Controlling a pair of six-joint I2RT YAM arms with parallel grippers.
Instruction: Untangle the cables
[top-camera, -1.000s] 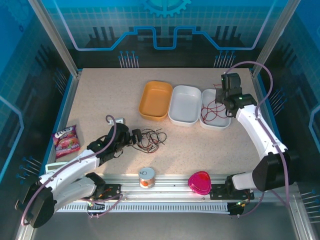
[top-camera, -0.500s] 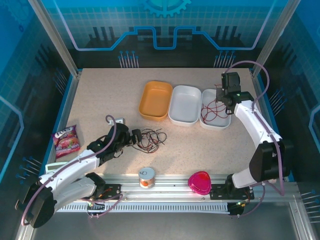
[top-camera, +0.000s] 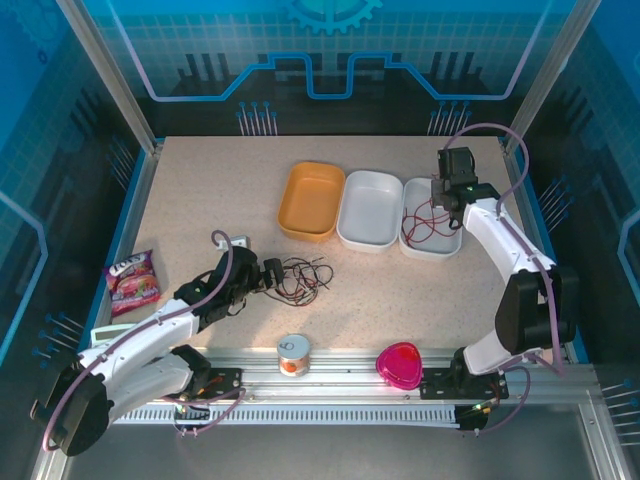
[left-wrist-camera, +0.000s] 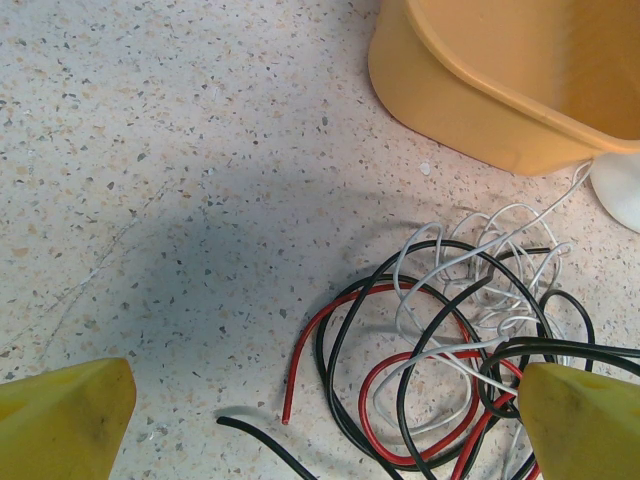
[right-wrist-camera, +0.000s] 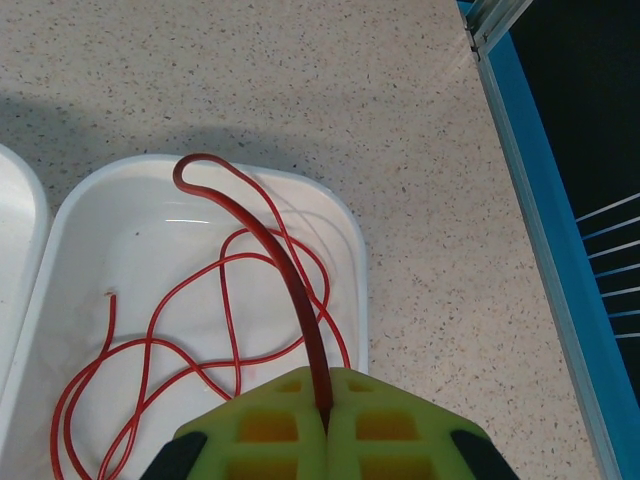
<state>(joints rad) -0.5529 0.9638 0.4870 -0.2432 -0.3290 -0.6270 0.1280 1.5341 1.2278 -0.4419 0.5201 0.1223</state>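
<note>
Left gripper (left-wrist-camera: 320, 425): released, both fingers spread wide and low over the table (top-camera: 200, 200), near and left of centre.

The tangle of cables (left-wrist-camera: 450, 350) lies on the table in front of this gripper, just to its right in the overhead view. It is made of black, red and white strands looped through one another. From the wrist camera the heap sits toward my right-hand finger, whose tip overlaps a black and a red loop. Whether it touches them I cannot tell. My left-hand finger is apart from the heap, with bare table between. One loose red end and one loose black end point toward that finger.

Right gripper (right-wrist-camera: 325, 410): clenched on a red cable (right-wrist-camera: 291, 290), at the far right of the table. The strand rises in a curve out of the right white tub (right-wrist-camera: 150, 230) and goes in between the closed fingers.

Containers, in a row across the far middle of the table:
- Orange tub (top-camera: 312, 195), leftmost: nothing in it. The tangle lies just near of it, not inside.
- Middle white tub (top-camera: 370, 208): nothing in it.
- Right white tub: holds the slack of the red cable in loose loops on its floor, with one free end lying inside.
</note>
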